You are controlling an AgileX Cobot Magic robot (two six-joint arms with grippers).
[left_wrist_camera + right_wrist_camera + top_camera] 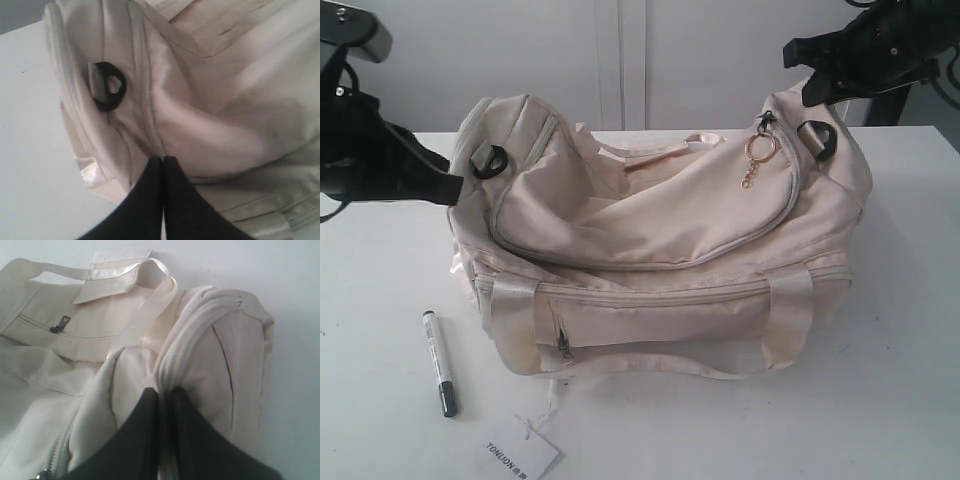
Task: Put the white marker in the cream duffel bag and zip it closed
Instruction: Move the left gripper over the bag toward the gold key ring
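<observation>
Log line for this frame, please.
white marker: on table | cream duffel bag: flap down | left gripper: shut at bag end | right gripper: shut on bag's other end

A white rectangular paper tag (520,453) printed "TONLION" lies flat at the bottom edge of the frame, left of centre, with a thin white string at its upper corner. It rests on the plain white counter (900,380). Across the top stands a white panelled wall (570,50) with vertical seams.

Lab-like test bench: white table (905,360), plain white panelled wall (520,50)
</observation>
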